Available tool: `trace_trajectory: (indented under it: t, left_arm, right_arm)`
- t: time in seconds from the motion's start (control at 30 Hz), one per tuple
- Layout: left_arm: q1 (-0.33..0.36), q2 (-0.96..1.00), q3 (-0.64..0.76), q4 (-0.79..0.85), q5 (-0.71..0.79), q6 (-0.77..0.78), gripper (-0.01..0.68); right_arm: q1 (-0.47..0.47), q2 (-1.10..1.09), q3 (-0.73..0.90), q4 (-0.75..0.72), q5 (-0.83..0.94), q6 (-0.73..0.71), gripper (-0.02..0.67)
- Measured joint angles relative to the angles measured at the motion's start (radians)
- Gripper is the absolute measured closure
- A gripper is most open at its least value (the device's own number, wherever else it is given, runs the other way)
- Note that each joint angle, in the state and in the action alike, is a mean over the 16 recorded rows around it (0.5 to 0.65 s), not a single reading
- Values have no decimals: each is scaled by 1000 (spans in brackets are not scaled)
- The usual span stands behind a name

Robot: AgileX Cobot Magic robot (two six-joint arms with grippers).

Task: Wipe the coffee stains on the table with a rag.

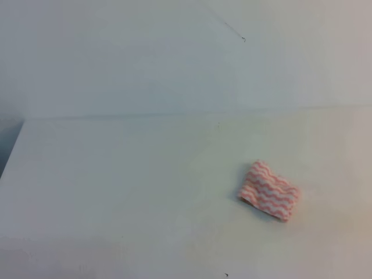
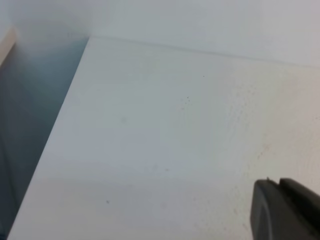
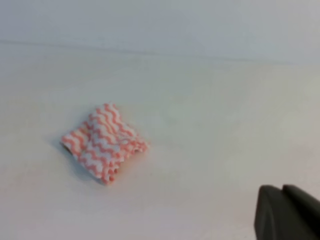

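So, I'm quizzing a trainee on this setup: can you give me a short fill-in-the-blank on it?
1. The rag has pink-red and ___ wavy stripes.
2. The rag lies on the ___ half of the table in the high view.
3. The rag is held by ___ claw.

Missing words: white; right; neither

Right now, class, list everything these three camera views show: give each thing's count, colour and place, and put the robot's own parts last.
rag: one, pink-red and white wavy stripes, folded, lying alone on the table right of centre.
table: one, plain white, filling most of each view.
dark specks: a few, tiny, scattered.
coffee stains: none visible in any view.
left pincer: one, black, lower right corner of its wrist view, holding nothing visible.
right pincer: one, black, shut, clear of the rag.
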Motion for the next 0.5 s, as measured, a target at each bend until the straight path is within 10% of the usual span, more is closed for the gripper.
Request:
trace_trajectory:
  t: [0.5]
  left_arm:
    - [0, 0, 5, 0, -1, 0, 674]
  right_arm:
    - [-308, -235, 0, -10, 24, 5, 649]
